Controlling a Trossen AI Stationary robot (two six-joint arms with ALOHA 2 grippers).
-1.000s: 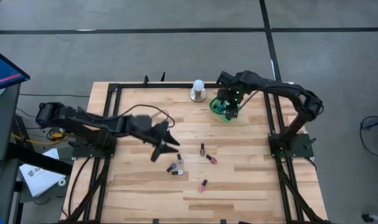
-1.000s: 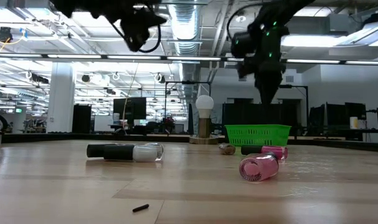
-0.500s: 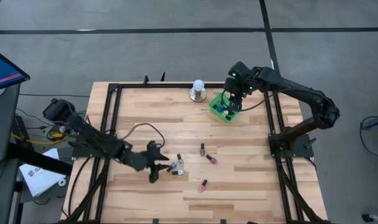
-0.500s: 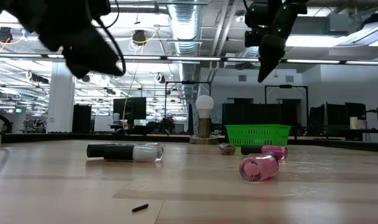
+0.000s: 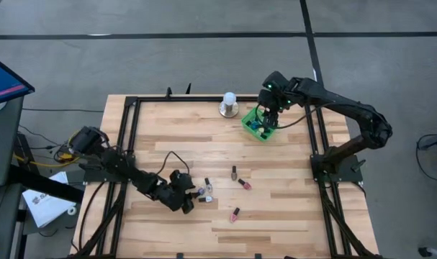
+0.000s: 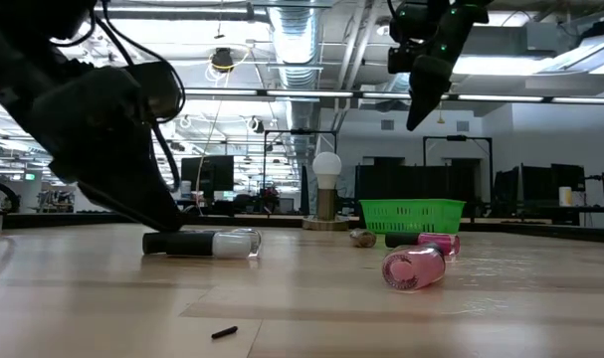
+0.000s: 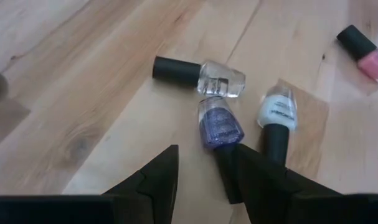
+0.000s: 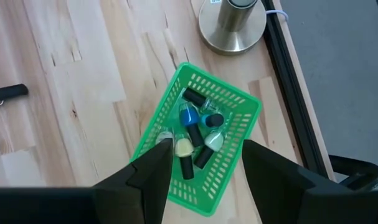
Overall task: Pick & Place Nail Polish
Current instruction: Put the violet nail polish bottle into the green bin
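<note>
Three nail polish bottles lie on their sides in a cluster [image 5: 203, 191]: a clear one [image 7: 206, 74], a purple one [image 7: 220, 119] and a white one [image 7: 277, 109]. My left gripper [image 7: 204, 155] is open, low at the table. Its fingers stand on either side of the purple bottle's dark cap [image 7: 221, 163]. My right gripper [image 8: 204, 148] is open and empty, high above the green basket [image 8: 240, 102], which holds several bottles. Loose bottles also lie on the table: a dark one [image 5: 234, 173] and two pink ones [image 5: 244, 184] [image 5: 235, 214]. My left gripper comes in low from the table's left, slanting down. The purple bottle's cap [image 7: 223, 177] lies along the inner side of one finger [image 7: 254, 171], and I cannot tell whether that finger touches it. The bottle lies flat on the table.
A white-domed object on a round metal base [image 5: 229, 105] stands at the far edge, left of the basket [image 5: 260, 126]. A black frame rail [image 5: 315, 133] runs along the table's right side. A small dark piece [image 6: 224, 332] lies near the front.
My left gripper has swung toward the table's near edge and come down to table height beside the bottle cluster. My right gripper has risen from just above the green basket and now hangs high above it. The bottles have not moved.
</note>
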